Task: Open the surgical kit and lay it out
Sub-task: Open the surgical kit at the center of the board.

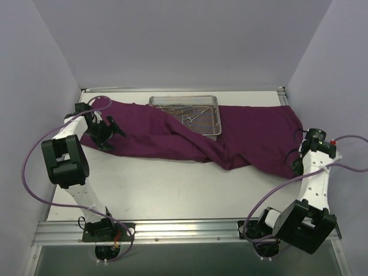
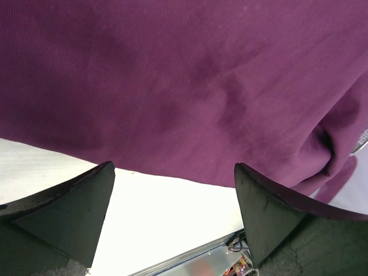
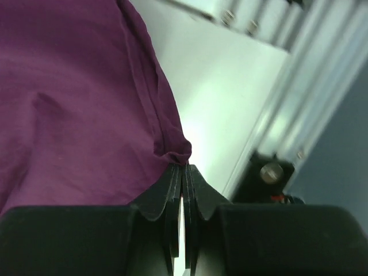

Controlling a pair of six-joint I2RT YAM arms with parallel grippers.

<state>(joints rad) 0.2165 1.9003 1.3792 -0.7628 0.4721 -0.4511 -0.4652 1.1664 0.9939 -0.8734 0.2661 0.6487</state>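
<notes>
The deep-purple cloth wrap (image 1: 253, 138) lies spread in a long band across the table. The silver wire-mesh tray (image 1: 214, 101) sits at the back middle, and a cloth fold covers its near left part. Several slim steel instruments (image 1: 190, 115) lie in it. My left gripper (image 1: 107, 135) is open and empty at the cloth's left end. In the left wrist view the cloth (image 2: 184, 86) has its edge just beyond the spread fingertips (image 2: 98, 201). My right gripper (image 1: 297, 165) is shut on the cloth's right corner. In the right wrist view the closed gripper (image 3: 183, 168) pinches the bunched corner (image 3: 172, 150).
The white table (image 1: 172, 184) is enclosed by grey walls at the back and both sides. An aluminium rail (image 1: 184, 230) runs along the near edge by the arm bases. Purple cables (image 1: 26, 167) loop beside each arm.
</notes>
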